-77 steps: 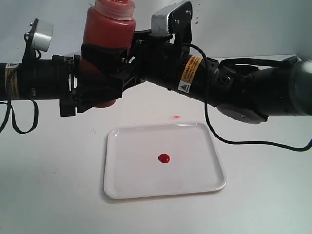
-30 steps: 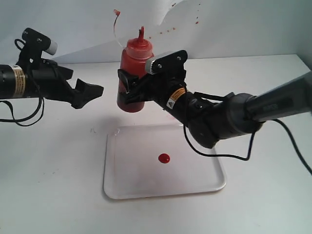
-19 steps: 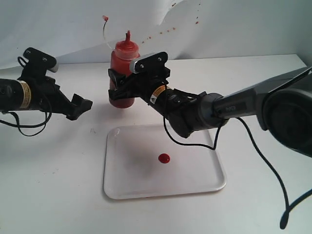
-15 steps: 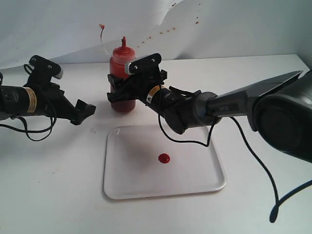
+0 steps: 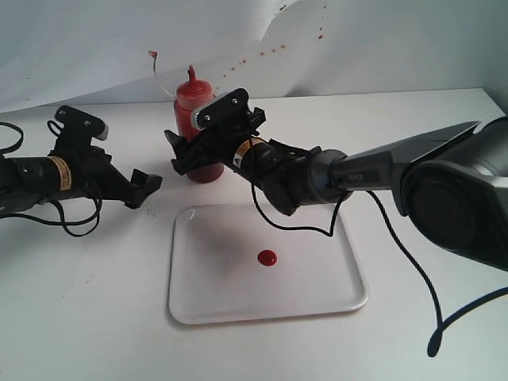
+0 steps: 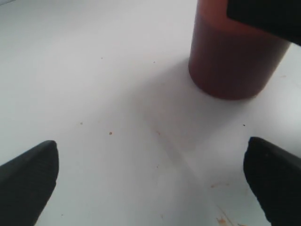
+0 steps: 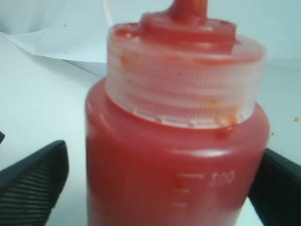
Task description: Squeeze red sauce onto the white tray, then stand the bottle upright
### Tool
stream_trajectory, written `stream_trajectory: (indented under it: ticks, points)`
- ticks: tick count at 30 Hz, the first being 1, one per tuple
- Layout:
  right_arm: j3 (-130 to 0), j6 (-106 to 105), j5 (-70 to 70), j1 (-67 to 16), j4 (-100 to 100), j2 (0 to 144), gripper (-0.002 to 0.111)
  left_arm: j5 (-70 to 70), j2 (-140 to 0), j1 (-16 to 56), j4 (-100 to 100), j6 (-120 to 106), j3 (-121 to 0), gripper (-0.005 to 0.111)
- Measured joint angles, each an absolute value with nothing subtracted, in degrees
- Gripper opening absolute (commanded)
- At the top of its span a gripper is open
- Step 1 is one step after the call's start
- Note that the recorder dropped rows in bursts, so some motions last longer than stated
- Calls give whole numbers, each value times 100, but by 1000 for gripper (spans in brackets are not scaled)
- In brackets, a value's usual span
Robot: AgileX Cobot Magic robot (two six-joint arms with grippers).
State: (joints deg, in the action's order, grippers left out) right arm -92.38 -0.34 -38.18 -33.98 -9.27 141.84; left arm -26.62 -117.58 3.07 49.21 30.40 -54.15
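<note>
The bottle (image 5: 189, 111), airborne a second ago, now stands upright on the table (image 5: 413, 159) just beyond the white tray's (image 5: 349, 270) far left corner. Our right gripper (image 7: 157, 183) is spreading off it, and the left gripper (image 6: 150, 174) gapes empty. With the red sauce (image 5: 267, 257) mid-tray, we judge both steps done.

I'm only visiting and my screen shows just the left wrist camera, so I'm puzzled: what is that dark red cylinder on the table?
Observer: That is the base of the bottle. The exterior view shows it standing upright with its nozzle pointing up.
Visitor: Is something holding it?
Observer: The right gripper sits around it, but its wrist view shows one finger standing clear, so it is not clamped.
Visitor: Did any sauce come out?
Observer: Yes, a round blob of red sauce lies on the white tray.
</note>
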Motion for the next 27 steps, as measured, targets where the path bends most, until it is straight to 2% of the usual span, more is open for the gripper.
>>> stream_trajectory:
  ticks: [4, 12, 19, 21, 23, 27]
  points:
    - [-9242, 145, -3862, -3398, -949, 14117, 105, -2937, -11758, 307, 4921, 3035, -5415, 103]
    - [-9242, 441, -3849, -3634, -971, 13034, 105, -3044, -11758, 286, 4921, 3101, -5415, 103]
    - [-9242, 727, -2646, -3821, -1861, 11751, 105, -3077, -11724, 286, 4921, 3241, -5387, 100]
    - [-9242, 755, -2007, -3868, -2155, 11317, 105, -3164, -11622, 286, 4921, 3329, -5304, 92]
    - [-9242, 768, -1397, -3893, -2306, 10936, 105, -3276, -11449, 286, 4908, 3360, -5200, 73]
    - [-9242, 733, 73, -3893, -2474, 10175, 103, -3542, -10864, 286, 4966, 3383, -4894, 14]
